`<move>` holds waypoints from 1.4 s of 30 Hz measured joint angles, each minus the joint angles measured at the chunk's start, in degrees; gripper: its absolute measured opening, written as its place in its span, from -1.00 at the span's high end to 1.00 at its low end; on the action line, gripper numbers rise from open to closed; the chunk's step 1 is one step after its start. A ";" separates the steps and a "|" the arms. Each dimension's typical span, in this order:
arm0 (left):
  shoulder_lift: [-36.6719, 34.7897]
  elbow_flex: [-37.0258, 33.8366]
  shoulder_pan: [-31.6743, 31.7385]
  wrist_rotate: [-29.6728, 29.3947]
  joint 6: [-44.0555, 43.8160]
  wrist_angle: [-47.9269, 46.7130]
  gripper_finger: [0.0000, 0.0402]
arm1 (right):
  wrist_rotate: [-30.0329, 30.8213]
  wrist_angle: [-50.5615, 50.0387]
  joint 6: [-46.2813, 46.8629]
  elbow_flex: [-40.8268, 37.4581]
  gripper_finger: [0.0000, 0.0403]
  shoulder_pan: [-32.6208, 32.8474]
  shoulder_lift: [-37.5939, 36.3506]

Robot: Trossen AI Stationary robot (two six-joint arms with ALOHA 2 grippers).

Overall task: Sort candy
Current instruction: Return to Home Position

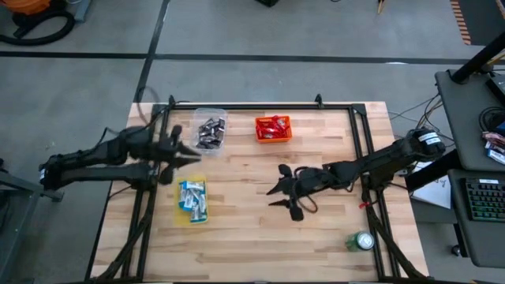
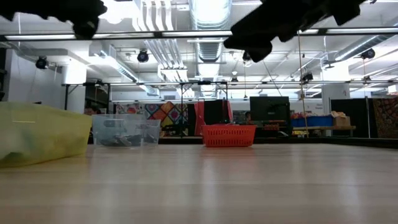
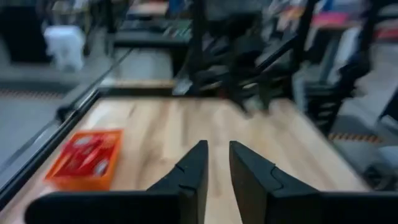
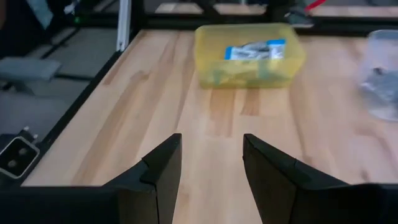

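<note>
The candy lies sorted in three bins. Dark and silver bars fill the clear bin (image 1: pixel 211 132) (image 2: pixel 124 130). Red bars fill the orange bin (image 1: pixel 273 128) (image 3: pixel 87 158). Blue-and-white bars fill the yellow bin (image 1: pixel 192 199) (image 4: pixel 249 55). My left gripper (image 1: pixel 178 155) (image 3: pixel 217 152) hovers above the table between the clear and yellow bins, its fingers a narrow gap apart and holding nothing. My right gripper (image 1: pixel 286 189) (image 4: pixel 211 149) hangs open and empty over bare wood right of the yellow bin. No loose candy shows on the table.
A green drink can (image 1: pixel 363 241) stands near the table's near right corner. A black frame (image 1: pixel 260 103) runs along the table's far edge and sides. Bare wood (image 1: pixel 260 237) stretches across the near half. In the low view both arms hang above the tabletop (image 2: pixel 249 180).
</note>
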 joint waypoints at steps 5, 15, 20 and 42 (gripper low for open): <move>-12.45 -7.36 -9.92 -10.68 -2.15 1.74 0.81 | 0.11 4.98 -0.11 -7.45 0.21 -2.74 -6.23; -28.76 -17.59 -15.44 -14.77 -1.41 2.54 0.82 | 0.22 8.62 -3.27 -21.42 0.21 -7.98 -24.79; -26.63 -20.05 -15.39 -14.73 -1.22 3.81 0.82 | 0.03 8.37 -4.61 -28.70 0.21 -10.51 -36.80; -27.61 -31.65 -15.39 -14.72 -10.97 19.48 0.82 | -3.42 -3.15 -8.63 -44.58 0.21 -12.28 -78.26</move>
